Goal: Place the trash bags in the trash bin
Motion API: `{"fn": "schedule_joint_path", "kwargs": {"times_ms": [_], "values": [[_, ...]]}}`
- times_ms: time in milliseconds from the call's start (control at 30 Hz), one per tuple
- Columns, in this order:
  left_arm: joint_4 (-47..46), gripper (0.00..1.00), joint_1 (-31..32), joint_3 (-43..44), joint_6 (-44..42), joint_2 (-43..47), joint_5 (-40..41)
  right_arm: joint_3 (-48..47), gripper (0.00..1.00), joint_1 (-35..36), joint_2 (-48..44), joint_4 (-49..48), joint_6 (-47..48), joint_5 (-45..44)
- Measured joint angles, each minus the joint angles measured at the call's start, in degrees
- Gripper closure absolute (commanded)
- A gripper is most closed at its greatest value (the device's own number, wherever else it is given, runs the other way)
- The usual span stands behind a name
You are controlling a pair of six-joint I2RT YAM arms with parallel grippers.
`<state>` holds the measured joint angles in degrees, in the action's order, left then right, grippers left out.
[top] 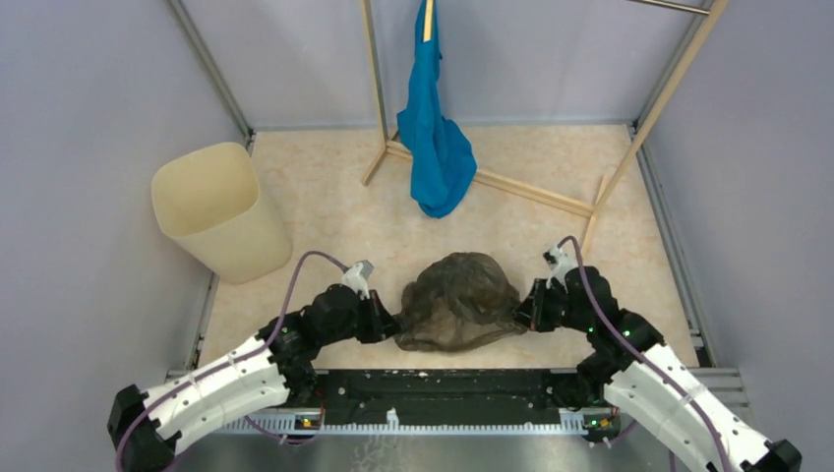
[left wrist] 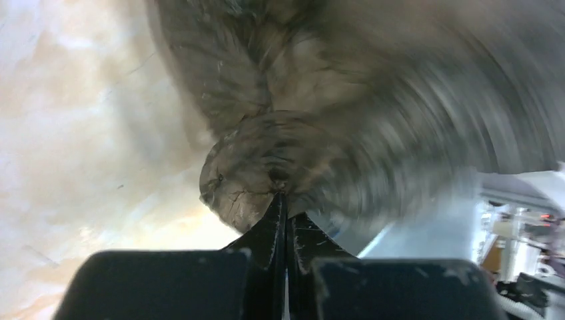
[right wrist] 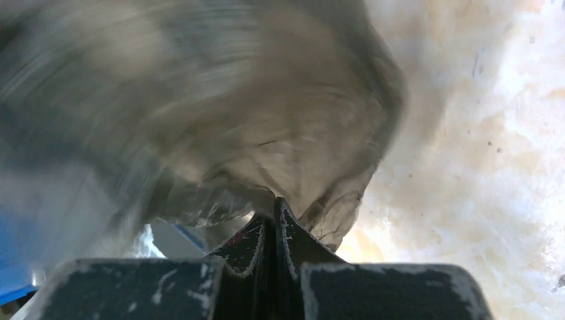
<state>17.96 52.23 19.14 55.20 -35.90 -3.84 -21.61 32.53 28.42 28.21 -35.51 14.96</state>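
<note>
Nearby, left pincer [left wrist: 284, 200]: clenched on a gathered fold at the left edge of the trash bag [top: 460, 300], with film bunched where the fingers meet. I judge it grips the edge, not the body, so that side can be led separately.
Right pincer [right wrist: 275, 203]: likewise clamped tight on the bag's right edge, with film puckered at the tips. The mirrored hold gives each arm one side.
Trash bag: dark grey-brown, see-through film slung between the two pincers just ahead of the arm bases. It is puffed into a dome, with its near hem drawn out from grip to grip. Whether it hangs free of the counter [top: 325, 211] or drags on it I cannot tell, as both wrist views blur away from the tips.
Counter: pale, marbled, bare between bag and bin.
Trash bin [top: 218, 211]: cream-beige, standing at the far left by the wall with its mouth upward and nothing dark inside. It is well apart from the bag, so the bag is not yet in. The next move looks like a joint carry to the left and away. The thin film could slip or tear if the arms pull against each other.
Blue cloth [top: 436, 147]: draped on the wooden rack [top: 511, 189] at the back, well clear of both pincers and no part of this job.
</note>
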Motion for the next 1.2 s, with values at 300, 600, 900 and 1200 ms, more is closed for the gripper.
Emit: {"fn": "schedule_joint_path", "kwargs": {"times_ms": [300,600,900,1200], "values": [[-0.2,1.00,0.0,38.7,-6.6,-5.9,-2.5,-41.0,1.00,0.0,5.7,5.1,6.1,0.2],[-6.2,1.00,-0.1,28.2,-6.8,-0.8,2.6,-27.9,1.00,0.0,-3.3,-0.2,6.1,-2.1],[5.2,1.00,-0.1,1.2,3.9,6.5,0.3,-8.0,1.00,0.0,-10.3,12.7,-3.0,1.2],[-5.7,1.00,-0.1,57.8,-8.5,-12.4,-5.5,-59.1,1.00,0.0,6.0,6.3,7.8,-1.0]]}}
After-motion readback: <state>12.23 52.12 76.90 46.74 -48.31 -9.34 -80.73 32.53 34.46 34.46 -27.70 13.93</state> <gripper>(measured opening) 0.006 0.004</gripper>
